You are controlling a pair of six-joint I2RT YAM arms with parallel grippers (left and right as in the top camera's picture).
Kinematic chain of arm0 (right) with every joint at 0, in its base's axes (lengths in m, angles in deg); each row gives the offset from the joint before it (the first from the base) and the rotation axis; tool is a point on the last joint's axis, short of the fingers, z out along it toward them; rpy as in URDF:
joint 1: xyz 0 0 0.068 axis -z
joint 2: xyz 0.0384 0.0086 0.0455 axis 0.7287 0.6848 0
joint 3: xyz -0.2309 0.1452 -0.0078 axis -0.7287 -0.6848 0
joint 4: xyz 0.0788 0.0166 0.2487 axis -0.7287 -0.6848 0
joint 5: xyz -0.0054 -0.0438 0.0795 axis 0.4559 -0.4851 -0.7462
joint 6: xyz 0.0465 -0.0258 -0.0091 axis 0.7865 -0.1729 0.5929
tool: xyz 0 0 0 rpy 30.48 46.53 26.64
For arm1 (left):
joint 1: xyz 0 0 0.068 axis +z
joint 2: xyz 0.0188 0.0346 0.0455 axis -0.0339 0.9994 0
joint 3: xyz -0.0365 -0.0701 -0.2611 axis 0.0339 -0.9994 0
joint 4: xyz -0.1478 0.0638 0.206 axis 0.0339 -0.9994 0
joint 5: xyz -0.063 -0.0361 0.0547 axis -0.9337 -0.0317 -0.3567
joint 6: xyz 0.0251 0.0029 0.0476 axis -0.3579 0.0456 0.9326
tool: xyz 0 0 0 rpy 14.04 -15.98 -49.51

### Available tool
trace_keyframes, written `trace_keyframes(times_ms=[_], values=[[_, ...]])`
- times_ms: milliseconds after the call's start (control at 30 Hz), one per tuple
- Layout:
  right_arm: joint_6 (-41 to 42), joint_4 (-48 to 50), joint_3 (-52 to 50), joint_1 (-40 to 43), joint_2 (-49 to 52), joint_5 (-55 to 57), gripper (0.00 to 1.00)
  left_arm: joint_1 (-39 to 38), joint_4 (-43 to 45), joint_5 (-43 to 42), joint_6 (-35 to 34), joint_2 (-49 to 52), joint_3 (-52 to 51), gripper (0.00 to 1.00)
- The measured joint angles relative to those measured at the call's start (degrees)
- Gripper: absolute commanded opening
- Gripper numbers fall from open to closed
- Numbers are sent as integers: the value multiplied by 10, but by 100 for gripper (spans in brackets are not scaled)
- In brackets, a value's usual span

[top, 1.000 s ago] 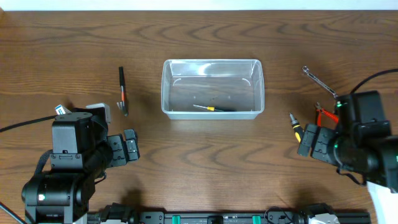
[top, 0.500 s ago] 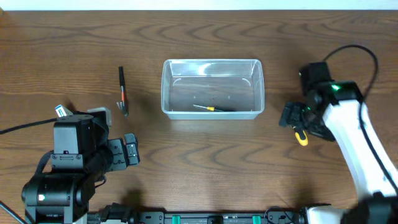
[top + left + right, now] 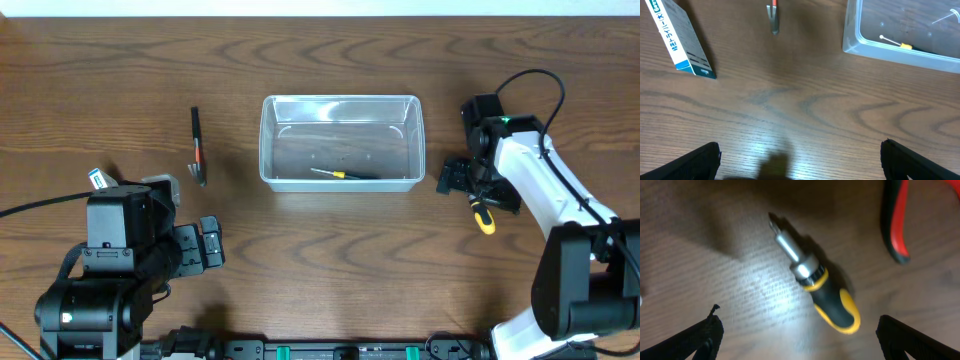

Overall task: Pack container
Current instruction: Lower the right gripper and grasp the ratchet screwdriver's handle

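At frame centre, container (image 3: 340,98) holding a small tool (image 3: 335,174), perhaps a screwdriver, left gripper (image 3: 800,152) and right gripper (image 3: 797,330) both released.

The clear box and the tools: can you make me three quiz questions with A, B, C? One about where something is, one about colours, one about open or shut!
1. Where is the thin screwdriver?
A on a plate
B inside the container
C under a cloth

2. What colours are on the stubby screwdriver handle?
A pink and green
B all white
C yellow and black

3. How is the right gripper?
A open, above the stubby screwdriver
B shut on it
C holding a cup

Answers:
1 B, it lies on the container's floor.
2 C, the right wrist view shows both colours.
3 A, its fingers stand wide apart.
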Motion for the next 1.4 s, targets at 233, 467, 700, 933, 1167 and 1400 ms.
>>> trace_keyframes(times_ms=[233,467,700,933,1167,1400], values=[[-119,33,0,16,21,0,99,0,-3,0,0,0,0,98],[-191,44,0,48,37,-16,99,0,-7,0,0,0,0,98],[-236,55,0,53,38,-39,99,0,-7,0,0,0,0,98],[-253,111,-37,53,38,-43,99,0,-8,0,0,0,0,98],[-259,156,-77,53,37,-53,99,0,-9,0,0,0,0,98],[-261,164,-80,53,36,-62,96,0,-9,0,0,0,0,98]])
